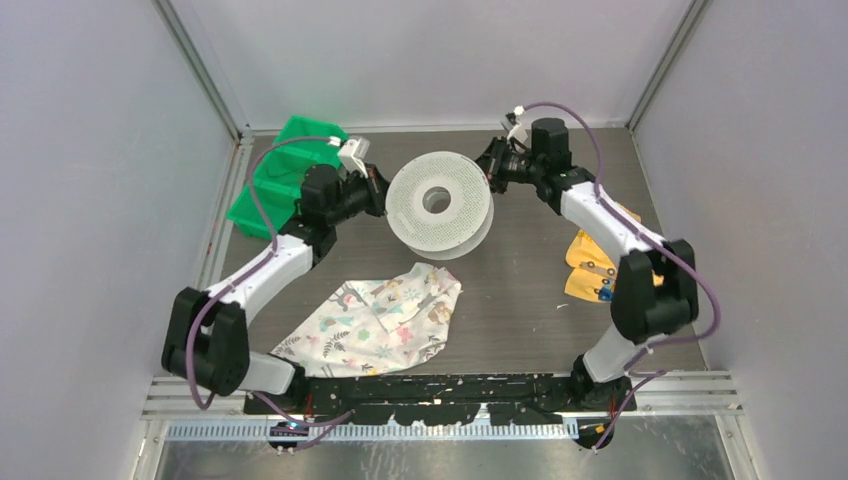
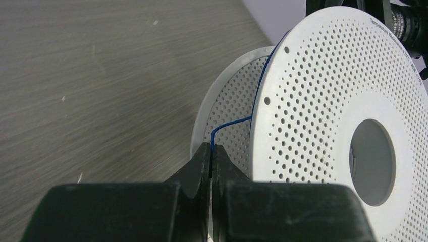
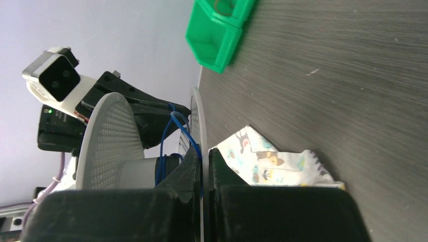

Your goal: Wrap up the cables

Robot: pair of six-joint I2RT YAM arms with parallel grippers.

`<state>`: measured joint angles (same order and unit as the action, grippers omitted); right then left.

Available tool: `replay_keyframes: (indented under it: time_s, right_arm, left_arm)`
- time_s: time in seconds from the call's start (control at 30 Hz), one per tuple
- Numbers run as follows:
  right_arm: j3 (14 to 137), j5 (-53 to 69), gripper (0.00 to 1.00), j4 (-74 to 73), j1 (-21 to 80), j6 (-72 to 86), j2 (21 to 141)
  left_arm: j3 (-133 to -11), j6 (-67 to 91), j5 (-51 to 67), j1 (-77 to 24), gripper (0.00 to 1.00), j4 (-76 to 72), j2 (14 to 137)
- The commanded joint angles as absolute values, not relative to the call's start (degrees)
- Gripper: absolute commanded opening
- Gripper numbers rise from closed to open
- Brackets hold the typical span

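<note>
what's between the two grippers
The spool, wound with blue wire, fills the gap between the left gripper and right gripper; the top view shows it.

Thin dark blue cables [image 2: 237, 122] loop loosely round the hub of a tilted, pale grey, perforated two-disc spool [image 1: 410, 205] at the centre of the desk [image 1: 520, 290].

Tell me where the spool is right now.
In the top view the spool is near the centre, between the left claw, which pinches the cable, and the right claw, just beyond the patterned cloth.
</note>
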<state>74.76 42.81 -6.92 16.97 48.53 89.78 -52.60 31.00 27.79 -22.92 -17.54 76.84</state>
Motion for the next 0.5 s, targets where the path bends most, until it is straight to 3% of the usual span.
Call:
replay_keyframes:
  time_s: [0.0, 0.47]
  right_arm:
    - [75.37, 39.63, 0.01, 17.21, 20.22, 55.71, 99.52]
    - [79.10, 50.68, 0.01, 23.21, 19.10, 55.15, 114.92]
  left_arm:
    - [-51.52, 26.58, 36.41, -29.27, 0.00, -20.49, 82.30]
    - [-50.97, 26.19, 34.58, -26.93, 0.00, -26.36, 94.61]
